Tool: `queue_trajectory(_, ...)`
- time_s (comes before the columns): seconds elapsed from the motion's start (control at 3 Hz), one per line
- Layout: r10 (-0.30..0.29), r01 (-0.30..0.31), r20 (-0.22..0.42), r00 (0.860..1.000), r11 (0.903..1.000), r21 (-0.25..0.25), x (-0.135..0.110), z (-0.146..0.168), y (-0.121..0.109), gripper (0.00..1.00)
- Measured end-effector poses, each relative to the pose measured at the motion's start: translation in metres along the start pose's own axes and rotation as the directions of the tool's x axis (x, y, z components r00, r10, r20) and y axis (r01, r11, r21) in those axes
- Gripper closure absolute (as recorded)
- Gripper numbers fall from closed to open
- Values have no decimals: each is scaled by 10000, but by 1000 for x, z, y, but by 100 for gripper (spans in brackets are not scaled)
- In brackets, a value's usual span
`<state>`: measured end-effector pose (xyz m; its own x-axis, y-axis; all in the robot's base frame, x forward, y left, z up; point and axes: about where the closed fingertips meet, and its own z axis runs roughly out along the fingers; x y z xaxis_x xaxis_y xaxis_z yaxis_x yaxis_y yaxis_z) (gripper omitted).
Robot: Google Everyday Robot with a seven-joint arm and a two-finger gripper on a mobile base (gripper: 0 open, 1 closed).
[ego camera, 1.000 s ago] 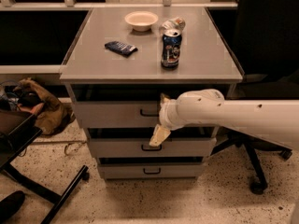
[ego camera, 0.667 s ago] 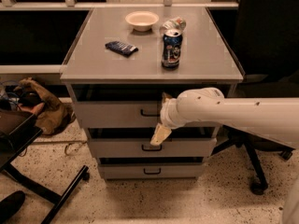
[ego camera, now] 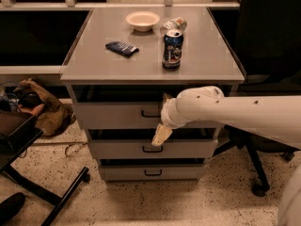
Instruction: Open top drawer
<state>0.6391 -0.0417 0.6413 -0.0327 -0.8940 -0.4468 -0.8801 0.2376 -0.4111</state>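
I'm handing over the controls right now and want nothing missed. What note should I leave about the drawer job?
Gripper: in front of the top drawer, just right of its dark handle, with the arm reaching in from the right. A firm hold on the handle cannot be confirmed.
Top drawer: its front does not look pulled out.
Done: approach to the handle.
Left: secure the handle, then pull the drawer straight out.
Note: a can, a bowl and a dark packet sit on the cabinet top, so pull smoothly.
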Motion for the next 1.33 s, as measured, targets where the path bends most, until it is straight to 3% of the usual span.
queue_trajectory(0.33,24,-23,4,10000,9982,-599,-2,0,9,0)
queue_trajectory(1.0,-10,14,33,10000,9934,-1151,-2,-18,28,0)
queue_trajectory(1.33,223,-210,75,9997,9900,-1394,6,-46,55,0)
